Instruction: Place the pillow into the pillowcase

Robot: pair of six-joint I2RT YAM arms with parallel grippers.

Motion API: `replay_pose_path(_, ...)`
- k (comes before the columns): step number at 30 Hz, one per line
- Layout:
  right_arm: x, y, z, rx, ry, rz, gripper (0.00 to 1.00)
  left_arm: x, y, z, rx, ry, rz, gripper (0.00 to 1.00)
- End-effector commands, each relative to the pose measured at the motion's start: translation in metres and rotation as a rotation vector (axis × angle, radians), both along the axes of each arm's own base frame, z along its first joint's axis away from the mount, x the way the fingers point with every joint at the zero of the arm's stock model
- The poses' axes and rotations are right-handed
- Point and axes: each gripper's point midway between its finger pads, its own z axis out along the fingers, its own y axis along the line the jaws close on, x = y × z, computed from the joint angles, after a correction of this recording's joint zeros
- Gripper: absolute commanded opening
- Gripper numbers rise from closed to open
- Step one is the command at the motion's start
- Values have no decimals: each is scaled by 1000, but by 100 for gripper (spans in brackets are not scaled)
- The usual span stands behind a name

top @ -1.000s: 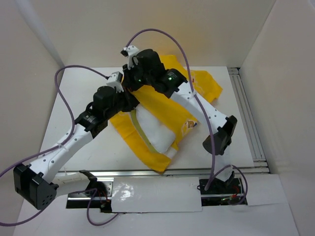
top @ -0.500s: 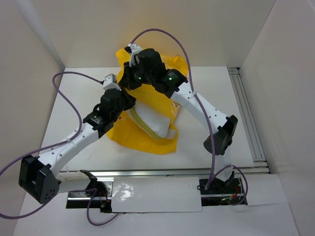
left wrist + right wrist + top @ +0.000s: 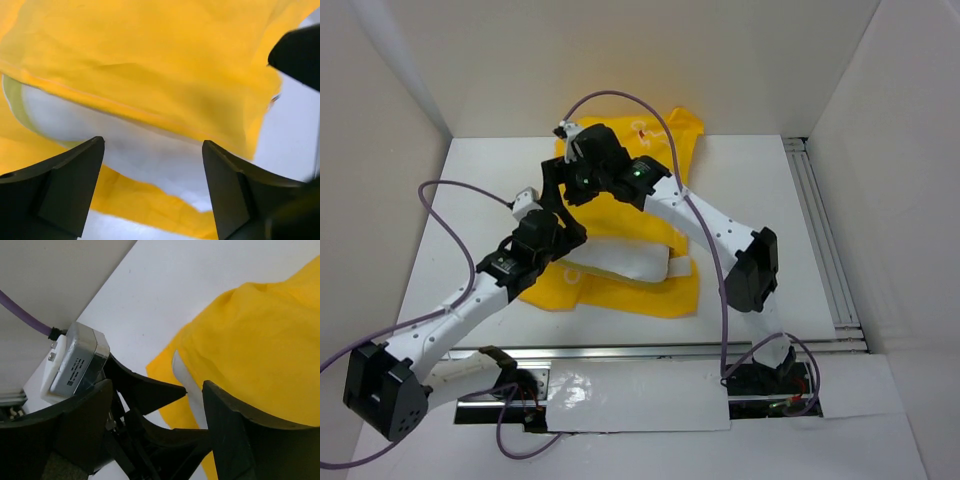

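Jaws open on both: left gripper [image 3: 152, 145] over pillow [image 3: 125, 142], looks partly inside pillowcase [image 3: 150, 60], white end exposed; right gripper [image 3: 156, 385] empty.

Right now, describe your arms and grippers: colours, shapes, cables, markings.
The left arm and right arm have white links with black joints and bases. A purple cable loops along each. A green light glows near the right wrist. The left gripper and right gripper have broad matte-black wedge-shaped fingers.
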Motion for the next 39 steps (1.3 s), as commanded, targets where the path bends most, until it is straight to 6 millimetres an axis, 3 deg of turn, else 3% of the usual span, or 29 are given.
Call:
replay_pose_path(1,-14,3,12,60,15,70,81,-23,11,-11,56,46,-24,95)
replay_pose_path(2,-11,-1,18,82,-6,62,83,-33,11,-20,80,70,-54,95)
replay_pose_path(3,-4,-13,1,63,24,34,87,-38,9,-21,95,66,-99,95)
replay_pose_path(4,-1,-21,1,68,18,20,87,-44,9,-17,100,53,-129,95)
replay_pose_path(5,-1,-31,23,116,-17,5,89,-50,6,-19,109,50,-173,100)
replay_pose_path(6,2,-41,24,119,-21,-11,93,-54,4,-17,129,42,-224,100)
replay_pose_path(7,10,-57,6,93,3,-44,94,-56,4,-10,134,17,-245,100)
replay_pose_path(8,10,-72,21,112,-24,-71,94,-60,3,-10,148,15,-262,100)
replay_pose_path(9,13,-85,20,108,-21,-93,94,-61,3,-11,178,10,-295,100)
replay_pose_path(10,23,-107,-1,79,16,-156,95,-65,-3,-8,183,-2,-334,100)
replay_pose_path(11,22,-125,13,106,-14,-181,95,-68,-12,-5,185,-21,-370,100)
replay_pose_path(12,25,-141,7,99,4,-226,95,-67,-20,0,189,-42,-403,100)
replay_pose_path(13,35,-170,-20,72,54,-306,95,-68,-29,3,214,-65,-457,98)
replay_pose_path(14,32,-191,-15,81,43,-340,95,-71,-45,6,225,-88,-510,98)
replay_pose_path(15,33,-207,-24,77,68,-381,95,-67,-56,4,282,-85,-559,98)
replay_pose_path(16,36,-237,-55,43,130,-455,95,-67,-65,1,320,-80,-591,100)
replay_pose_path(17,31,-256,-60,35,144,-491,95,-76,-85,-2,366,-85,-666,100)
replay_pose_path(18,25,-271,-76,12,192,-515,95,-68,-94,-11,479,-74,-683,100)
replay_pose_path(19,21,-299,-103,-18,260,-576,95,-70,-103,-18,538,-70,-704,100)
replay_pose_path(20,16,-312,-108,-18,279,-602,95,-78,-121,-22,583,-76,-755,100)
replay_pose_path(21,9,-332,-128,-25,335,-628,95,-74,-129,-35,666,-33,-761,100)
replay_pose_path(24,-5,-353,-145,1,386,-650,95,-74,-151,-45,755,-20,-793,100)
replay_pose_path(25,-7,-356,-149,2,389,-643,95,-71,-155,-61,786,16,-804,100)
replay_pose_path(27,-14,-354,-156,8,412,-615,95,-68,-163,-65,808,19,-799,100)
replay_pose_path(29,-20,-355,-167,-5,428,-579,95,-61,-165,-70,843,21,-784,100)
replay_pose_path(30,-19,-352,-169,4,438,-563,95,-60,-164,-84,876,48,-784,100)
replay_pose_path(32,-26,-351,-185,-10,467,-548,95,-48,-166,-78,906,30,-726,100)
replay_pose_path(37,-35,-346,-209,-30,525,-511,93,-31,-162,-97,973,71,-659,100)
replay_pose_path(39,-38,-347,-213,-38,529,-506,93,-28,-163,-102,972,69,-642,84)
